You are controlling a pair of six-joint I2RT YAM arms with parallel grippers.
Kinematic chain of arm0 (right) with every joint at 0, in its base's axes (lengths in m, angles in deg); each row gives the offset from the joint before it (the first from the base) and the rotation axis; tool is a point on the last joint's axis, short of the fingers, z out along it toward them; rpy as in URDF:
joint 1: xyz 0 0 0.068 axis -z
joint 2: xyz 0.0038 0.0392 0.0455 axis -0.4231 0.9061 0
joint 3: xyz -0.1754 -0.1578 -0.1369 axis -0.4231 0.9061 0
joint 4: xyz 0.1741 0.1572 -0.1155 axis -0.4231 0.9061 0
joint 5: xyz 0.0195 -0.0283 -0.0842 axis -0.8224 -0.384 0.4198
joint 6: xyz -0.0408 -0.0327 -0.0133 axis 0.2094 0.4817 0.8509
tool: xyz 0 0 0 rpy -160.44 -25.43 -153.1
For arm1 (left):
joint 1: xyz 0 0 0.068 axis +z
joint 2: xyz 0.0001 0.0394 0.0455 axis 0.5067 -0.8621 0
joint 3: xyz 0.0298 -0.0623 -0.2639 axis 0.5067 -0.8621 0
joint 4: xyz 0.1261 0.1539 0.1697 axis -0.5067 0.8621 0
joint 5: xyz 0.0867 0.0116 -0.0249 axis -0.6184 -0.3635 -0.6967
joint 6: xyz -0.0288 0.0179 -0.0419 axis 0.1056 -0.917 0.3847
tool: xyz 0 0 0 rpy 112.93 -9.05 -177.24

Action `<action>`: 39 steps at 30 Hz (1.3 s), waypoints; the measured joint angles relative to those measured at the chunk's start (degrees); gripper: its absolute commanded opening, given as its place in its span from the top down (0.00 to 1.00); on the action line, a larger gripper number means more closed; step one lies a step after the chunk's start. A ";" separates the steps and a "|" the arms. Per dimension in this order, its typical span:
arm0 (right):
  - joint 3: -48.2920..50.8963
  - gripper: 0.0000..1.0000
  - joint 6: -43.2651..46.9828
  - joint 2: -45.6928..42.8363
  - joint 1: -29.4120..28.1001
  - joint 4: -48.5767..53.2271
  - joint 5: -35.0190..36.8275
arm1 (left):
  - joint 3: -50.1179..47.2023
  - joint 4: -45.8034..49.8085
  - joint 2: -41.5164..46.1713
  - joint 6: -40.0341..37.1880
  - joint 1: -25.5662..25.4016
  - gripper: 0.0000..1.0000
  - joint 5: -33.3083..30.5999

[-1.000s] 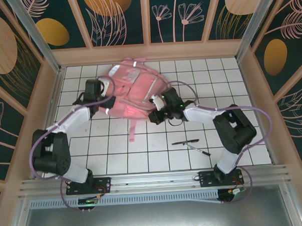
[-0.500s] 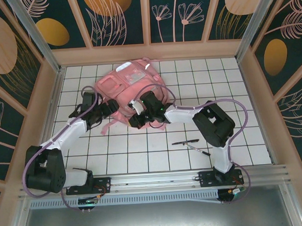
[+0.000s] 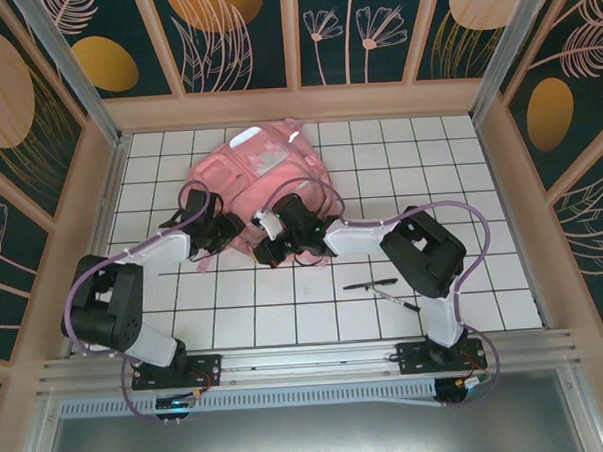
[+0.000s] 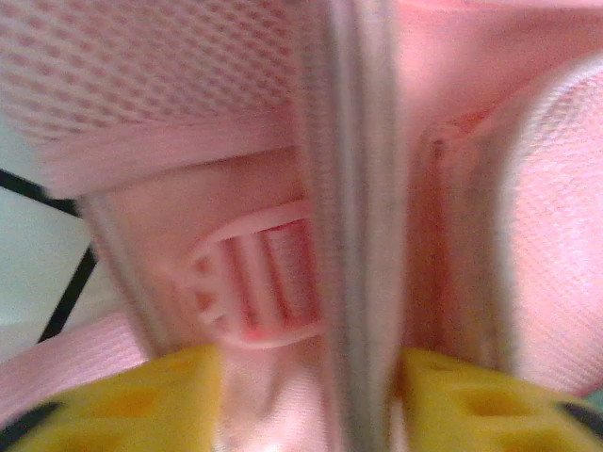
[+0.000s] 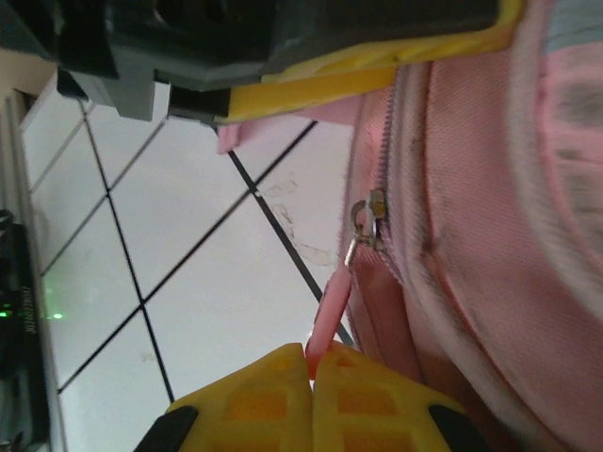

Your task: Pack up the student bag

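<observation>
The student bag [image 3: 262, 166], pink and soft, lies at the back left of the tiled table. My left gripper [image 3: 220, 231] is at its near left edge. In the left wrist view its yellow fingers [image 4: 141, 400] are closing from both sides on pink fabric and a grey-white strip [image 4: 350, 235] of the bag, beside a pink plastic buckle [image 4: 256, 292]. My right gripper [image 3: 269, 248] is at the bag's near edge, shut on the pink zipper pull tab [image 5: 330, 315], which hangs from the metal slider [image 5: 369, 218]. The tab is pinched between its fingertips [image 5: 314, 365].
One black pen and one whitish pen lie on the white tiles right of centre. Wooden walls [image 3: 73, 256] ring the table. In the right wrist view the left gripper's black body and yellow finger [image 5: 367, 71] sit close above the zipper line.
The left gripper is closing from wide open onto the bag's near left edge. The right gripper has moved left along the bag's near edge with the pull tab. The bag has stayed in about the same place.
</observation>
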 measured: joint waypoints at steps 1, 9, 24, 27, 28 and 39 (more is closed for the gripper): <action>0.00 1.00 -0.11 -0.09 -0.37 0.63 1.44 | 0.37 0.09 -0.52 -0.15 -0.20 0.83 -0.61; 5.09 1.00 -1.86 -8.46 -1.25 6.82 15.58 | 3.19 3.56 -0.26 -3.43 -0.68 1.00 -5.11; 16.87 1.00 1.73 -22.58 8.79 16.09 24.55 | 16.17 14.08 -4.94 -29.46 0.79 1.00 -14.64; 16.87 0.85 3.61 -23.43 8.20 16.81 21.33 | 21.55 17.33 -8.90 -34.47 1.53 1.00 -15.43; 16.59 0.76 3.50 -23.54 7.69 17.09 20.20 | 23.93 19.06 -10.34 -35.06 1.66 1.00 -15.17; 3.10 0.52 -0.33 -18.60 6.27 15.91 12.85 | 28.83 23.43 -9.70 -25.79 1.68 1.00 -1.64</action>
